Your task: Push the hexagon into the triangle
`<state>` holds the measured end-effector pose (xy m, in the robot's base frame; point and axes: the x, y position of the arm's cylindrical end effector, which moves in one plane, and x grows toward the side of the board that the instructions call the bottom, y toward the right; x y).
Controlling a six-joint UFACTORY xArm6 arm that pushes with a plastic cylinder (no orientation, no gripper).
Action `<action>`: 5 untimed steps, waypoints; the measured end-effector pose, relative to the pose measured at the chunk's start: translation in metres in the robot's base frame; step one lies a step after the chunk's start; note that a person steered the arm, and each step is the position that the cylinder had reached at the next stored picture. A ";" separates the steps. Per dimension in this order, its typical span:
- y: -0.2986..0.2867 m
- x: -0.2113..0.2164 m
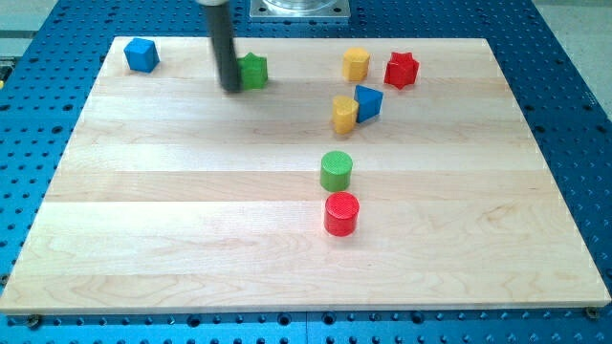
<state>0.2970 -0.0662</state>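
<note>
Clawless, so nothing to open or clench, the tip [232, 89] touches the green star [253, 71] on its left and grasps nothing, while the yellow hexagon [356, 64] sits well right, unapproached; next, I reckon, it must get above the hexagon and shove it down into the blue triangle [368, 102]
</note>
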 end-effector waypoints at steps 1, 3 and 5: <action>0.034 -0.003; 0.036 -0.014; 0.023 0.013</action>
<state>0.3099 -0.0432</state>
